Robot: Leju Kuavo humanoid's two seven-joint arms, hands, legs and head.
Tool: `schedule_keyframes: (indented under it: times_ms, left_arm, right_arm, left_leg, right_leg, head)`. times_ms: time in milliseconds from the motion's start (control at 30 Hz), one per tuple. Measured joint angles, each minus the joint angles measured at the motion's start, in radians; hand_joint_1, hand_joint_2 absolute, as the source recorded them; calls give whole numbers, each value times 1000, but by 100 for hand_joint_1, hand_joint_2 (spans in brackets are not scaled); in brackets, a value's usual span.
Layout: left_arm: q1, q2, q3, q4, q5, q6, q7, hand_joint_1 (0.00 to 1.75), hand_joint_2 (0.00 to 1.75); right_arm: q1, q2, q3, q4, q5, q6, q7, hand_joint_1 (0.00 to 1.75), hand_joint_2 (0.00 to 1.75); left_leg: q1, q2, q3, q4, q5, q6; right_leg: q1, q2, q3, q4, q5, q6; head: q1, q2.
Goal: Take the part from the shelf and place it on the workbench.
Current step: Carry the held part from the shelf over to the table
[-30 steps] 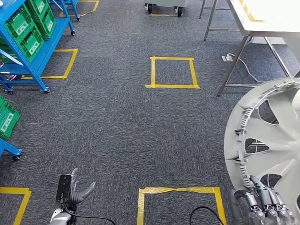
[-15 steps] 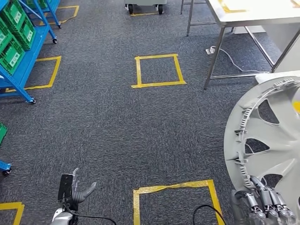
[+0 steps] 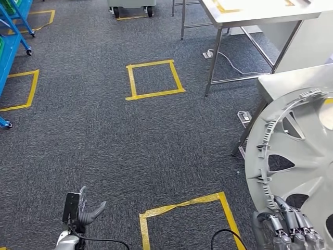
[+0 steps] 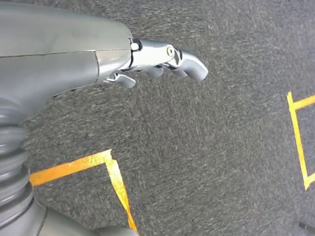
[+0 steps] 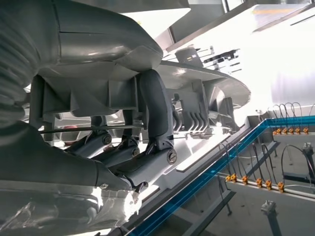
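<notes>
The part is a large silver wheel cover (image 3: 302, 156) with spokes and a ribbed rim, held upright at the lower right of the head view. My right hand (image 3: 292, 226) grips its lower rim, fingers hooked over the edge. In the right wrist view the hand (image 5: 122, 147) clasps the cover's rim (image 5: 208, 88). My left hand (image 3: 80, 213) hangs low at the left, fingers loosely extended and holding nothing; the left wrist view has that hand (image 4: 159, 61) over carpet. A steel workbench (image 3: 251, 10) stands at the upper right.
A second steel table (image 3: 274, 83) stands close on the right, behind the cover. Yellow tape squares (image 3: 153, 78) mark the grey carpet. A blue shelf frame (image 3: 10, 41) is at the far left edge, and a wheeled cart (image 3: 131, 5) at the top. Cables run under the workbench.
The whole scene has shifted left as the camera turned right: the blue shelf slid almost out of frame and the workbench came nearer. The hands and the cover keep their places in the picture.
</notes>
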Motion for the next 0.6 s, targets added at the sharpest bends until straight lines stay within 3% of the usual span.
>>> schedule_keyframes:
  times_ms: [67,133,167,200,267,333,367,433,500,533,600]
  left_arm:
    - [1,0,1,0,-3,0,5,0,175]
    - [6,1,1,1,-6,0,15,0,175]
    - [8,1,1,1,-9,-1,19,0,175]
    - [10,1,1,1,-11,-2,23,0,175]
    - [11,1,1,1,-15,-5,26,0,175]
    - [10,3,1,2,-17,-6,29,0,175]
    - [10,4,1,2,-18,-6,31,0,175]
    - [8,4,1,2,-19,-6,33,0,175]
    - [6,1,1,2,-21,-3,33,0,175]
    - [5,-1,1,2,-21,-2,33,0,175]
    - [7,-3,1,2,-22,1,33,0,175]
  right_arm:
    - [3,0,0,0,0,0,0,175,175]
    - [7,0,1,0,0,0,0,175,175]
    - [10,0,1,0,0,0,0,175,175]
    - [12,0,1,0,0,0,0,175,175]
    - [14,0,1,0,0,0,1,175,175]
    - [13,0,1,-1,0,0,2,175,175]
    - [13,0,1,-1,0,0,3,175,175]
    - [15,0,1,-2,0,0,10,175,175]
    - [22,-1,0,-7,0,0,22,175,175]
    - [24,-2,0,-9,0,0,27,175,175]
    - [26,-2,0,-12,0,-1,32,175,175]
  left_leg:
    - [0,17,3,-2,0,7]
    - [-1,36,4,-2,-1,10]
    - [-2,46,5,-2,-2,10]
    - [-1,55,6,-2,-4,8]
    - [-1,72,13,-1,-9,2]
    - [-6,86,19,2,-16,-9]
    - [-9,92,21,2,-18,-14]
    - [-10,105,24,0,-19,-22]
    - [-6,92,17,18,-38,-32]
    - [-5,75,1,55,-63,-35]
    - [-4,45,-62,184,-129,-36]
  right_leg:
    - [1,-44,-47,101,-56,9]
    - [-1,-61,-104,223,-106,16]
    - [-2,-64,-114,246,-108,18]
    - [-4,-67,-105,231,-92,19]
    - [-5,-88,-36,108,-33,21]
    - [-3,-112,24,1,-1,13]
    - [-1,-115,35,-19,1,7]
    - [3,-98,32,-22,1,-9]
    - [2,-82,32,-25,4,-22]
    - [0,-75,33,-27,6,-27]
    - [-1,-58,31,-28,7,-35]
  head:
    - [4,0]
    - [4,0]
    - [4,0]
    - [4,0]
    - [4,0]
    - [4,0]
    - [3,0]
    - [1,0]
    - [0,0]
    - [-2,0]
    - [-6,0]
